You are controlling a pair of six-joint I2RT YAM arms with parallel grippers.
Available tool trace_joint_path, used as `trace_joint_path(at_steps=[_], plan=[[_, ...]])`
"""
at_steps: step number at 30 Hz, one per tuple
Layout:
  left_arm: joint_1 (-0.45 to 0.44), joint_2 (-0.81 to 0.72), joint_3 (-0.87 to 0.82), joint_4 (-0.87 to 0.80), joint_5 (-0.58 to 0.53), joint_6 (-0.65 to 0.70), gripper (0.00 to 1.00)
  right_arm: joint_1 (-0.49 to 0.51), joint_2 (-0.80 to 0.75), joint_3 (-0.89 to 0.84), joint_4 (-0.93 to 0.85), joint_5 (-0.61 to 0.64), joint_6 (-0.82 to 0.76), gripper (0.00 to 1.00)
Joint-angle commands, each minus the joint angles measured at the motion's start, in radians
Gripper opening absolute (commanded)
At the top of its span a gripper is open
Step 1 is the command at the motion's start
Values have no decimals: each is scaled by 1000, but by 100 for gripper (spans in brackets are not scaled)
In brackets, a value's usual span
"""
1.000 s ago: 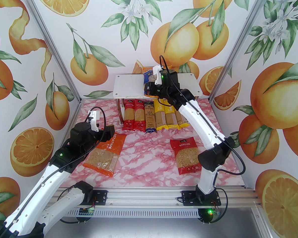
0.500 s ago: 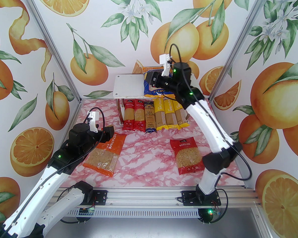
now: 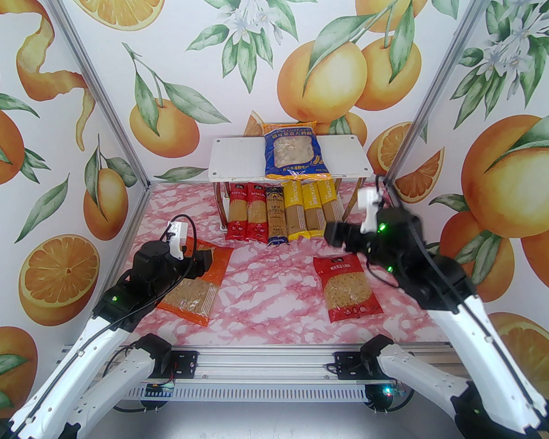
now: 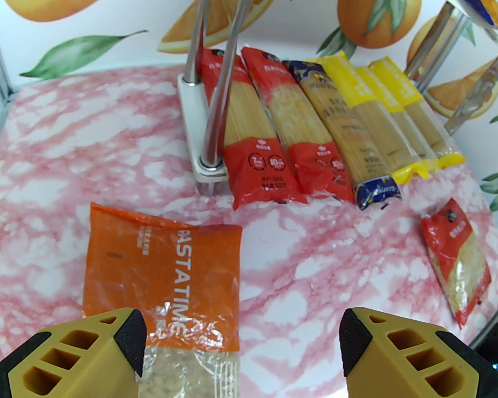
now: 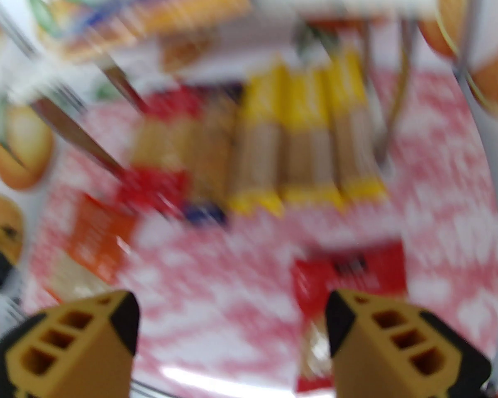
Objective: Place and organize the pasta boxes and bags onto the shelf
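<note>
My counter [image 3: 265, 291] is pink-marbled, the shelf [image 3: 235, 158] white; blue bag [image 3: 293, 151] far, orange bag [image 3: 196, 291] left, red bag [image 3: 347, 288] right.

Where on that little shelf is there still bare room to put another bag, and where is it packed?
The shelf's top board is bare on both sides of the blue bag, which lies mid-board. Underneath it is crowded: six spaghetti packs lie side by side. The table is bare between the orange bag and red bag.

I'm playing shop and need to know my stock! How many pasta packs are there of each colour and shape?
Red long packs: 2
Yellow long packs: 3
Dark blue long pack: 1
Orange wide bag: 1
Blue wide bag: 1
Red wide bag: 1
Total: 9
</note>
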Motion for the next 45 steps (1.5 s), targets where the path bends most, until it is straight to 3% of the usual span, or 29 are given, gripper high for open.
trace_joint_path(at_steps=[1,6,13,18,23,28,45], plan=[[3,-9,-12,24,35,-5,84,8,-70,-126,-168,76,132,85],[3,7,-17,57,70,-20,86,8,-84,-318,-148,93,194,100],[2,0,-21,59,62,-13,86,-42,17,-395,1,55,179,100],[2,-5,-37,64,54,-9,86,-59,153,-432,122,112,208,100],[5,-2,-33,54,53,5,86,-102,253,-552,354,-6,252,100],[5,-16,-33,41,35,17,87,-99,357,-627,460,-92,265,100],[6,1,-17,46,41,12,86,233,535,-588,712,-211,443,100]])
